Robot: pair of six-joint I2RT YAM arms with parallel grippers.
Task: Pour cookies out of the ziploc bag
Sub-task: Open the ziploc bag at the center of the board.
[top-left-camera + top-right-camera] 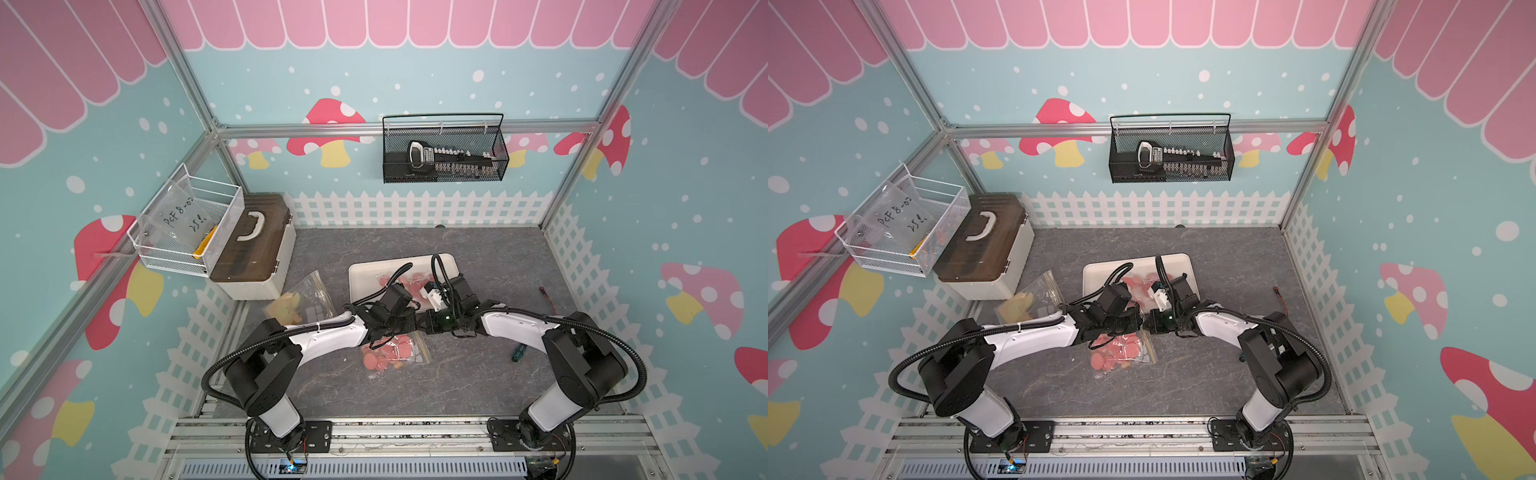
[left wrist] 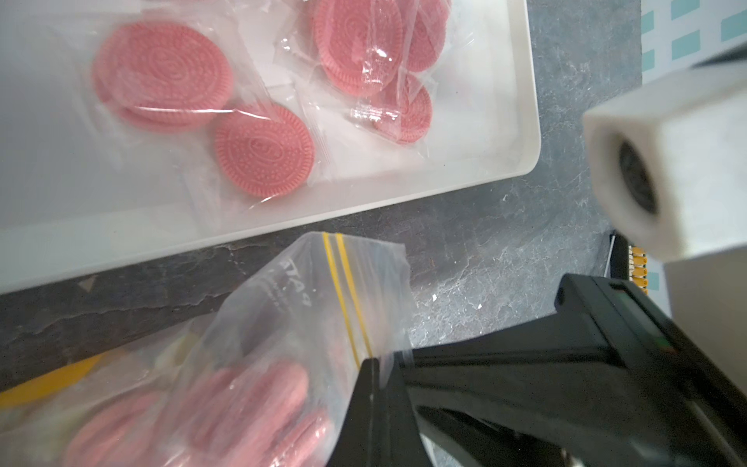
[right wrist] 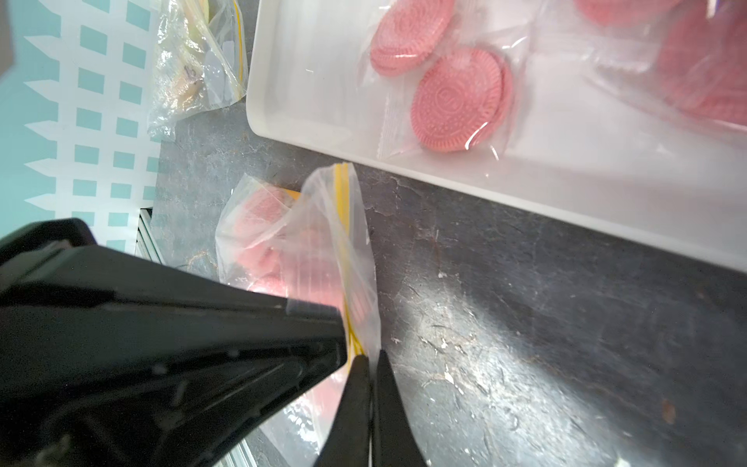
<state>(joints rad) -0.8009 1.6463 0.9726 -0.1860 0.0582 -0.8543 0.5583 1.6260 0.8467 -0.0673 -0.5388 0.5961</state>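
Observation:
A clear ziploc bag (image 1: pixel 395 353) (image 2: pixel 307 307) (image 3: pixel 323 242) with a yellow zip line lies on the grey table just in front of the white tray (image 1: pixel 358 275) (image 2: pixel 81 210) (image 3: pixel 307 101). Pink round cookies (image 2: pixel 242 404) (image 3: pixel 262 210) fill the bag. More cookies (image 2: pixel 264 149) (image 3: pixel 461 99), several in clear wrappers, lie in the tray. My left gripper (image 2: pixel 380 364) (image 1: pixel 411 322) is shut on the bag's rim by the zip. My right gripper (image 3: pixel 370 358) (image 1: pixel 423 322) is shut on the opposite lip. The two grippers meet tip to tip over the bag's mouth.
A second clear bag (image 1: pixel 299 301) (image 3: pixel 194 68) with tan contents lies left of the tray. A brown-lidded toolbox (image 1: pixel 253 245) and a white wire basket (image 1: pixel 187 220) stand at the back left. A green-handled screwdriver (image 1: pixel 518 353) lies at the right. A black mesh basket (image 1: pixel 444 149) hangs on the back wall.

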